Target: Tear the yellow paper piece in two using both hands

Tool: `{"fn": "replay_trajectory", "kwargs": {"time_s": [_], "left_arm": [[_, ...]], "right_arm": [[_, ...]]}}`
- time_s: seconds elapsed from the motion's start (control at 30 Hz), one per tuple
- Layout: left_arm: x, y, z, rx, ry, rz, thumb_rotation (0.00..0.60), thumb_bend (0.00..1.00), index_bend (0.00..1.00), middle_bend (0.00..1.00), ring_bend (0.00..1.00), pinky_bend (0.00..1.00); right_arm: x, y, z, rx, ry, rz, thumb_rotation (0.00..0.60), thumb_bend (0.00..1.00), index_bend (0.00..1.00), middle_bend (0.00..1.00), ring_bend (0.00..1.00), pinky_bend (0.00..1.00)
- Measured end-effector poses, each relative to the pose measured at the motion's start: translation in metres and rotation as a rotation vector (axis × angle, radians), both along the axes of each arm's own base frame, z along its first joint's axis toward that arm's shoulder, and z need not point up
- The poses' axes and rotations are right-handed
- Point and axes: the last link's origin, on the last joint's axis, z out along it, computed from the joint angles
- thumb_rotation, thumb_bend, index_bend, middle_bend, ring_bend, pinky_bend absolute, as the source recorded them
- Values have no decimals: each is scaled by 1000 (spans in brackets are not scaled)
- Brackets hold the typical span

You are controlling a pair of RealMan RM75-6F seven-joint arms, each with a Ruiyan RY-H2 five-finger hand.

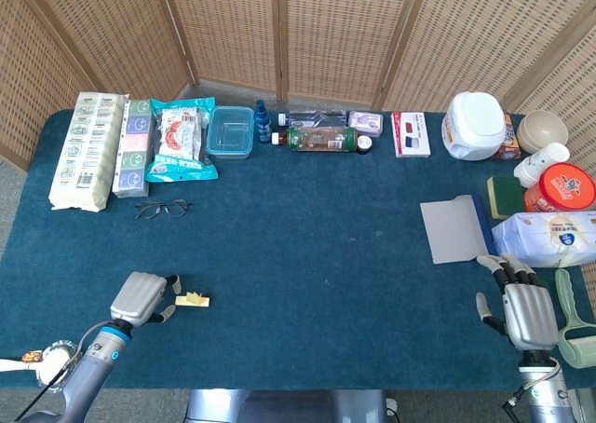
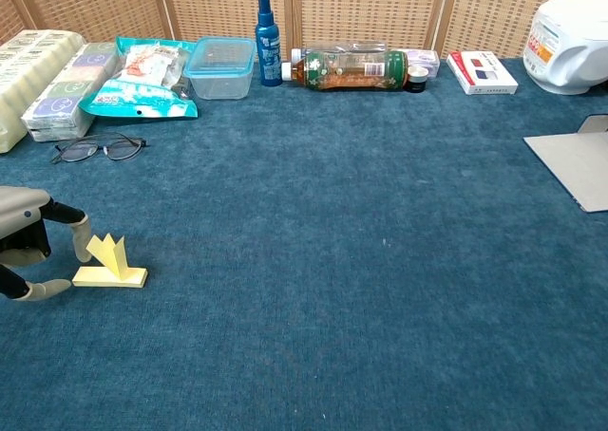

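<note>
Blue cloth covers the desk [image 1: 307, 255], where the yellow paper piece [image 2: 111, 263] lies near its front left edge. Left hand [image 2: 27, 242] brackets it with spread fingers, gripping nothing yet: the reach step. Right hand [image 1: 527, 309] rests spread far off; next, pinch the upturned flap.

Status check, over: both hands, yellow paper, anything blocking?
Left hand open, fingertips beside yellow paper, no grip. Right hand open, resting far off. Paper untorn on cloth. Nothing blocking.
</note>
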Motion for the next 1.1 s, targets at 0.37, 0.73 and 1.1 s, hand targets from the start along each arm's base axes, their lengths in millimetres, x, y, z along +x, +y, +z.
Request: {"fn": "replay_trajectory", "kwargs": {"time_s": [0.37,0.73,1.1], "left_arm": [[2,2,-4,-6,-1,3,600,281,450,1000,1000,1000],[8,3,-7,-11,-4,0,600,281,450,1000,1000,1000],[11,5,-11,-21,18,-2,600,281,450,1000,1000,1000]], "right_arm": [[-1,1,1,-4,-2,-5,600,473,230,276,134,193],[-4,3,3,-8,-4,-11,600,472,230,275,133,193],[-6,4,4,-12,-5,-17,600,472,230,276,132,193]]}}
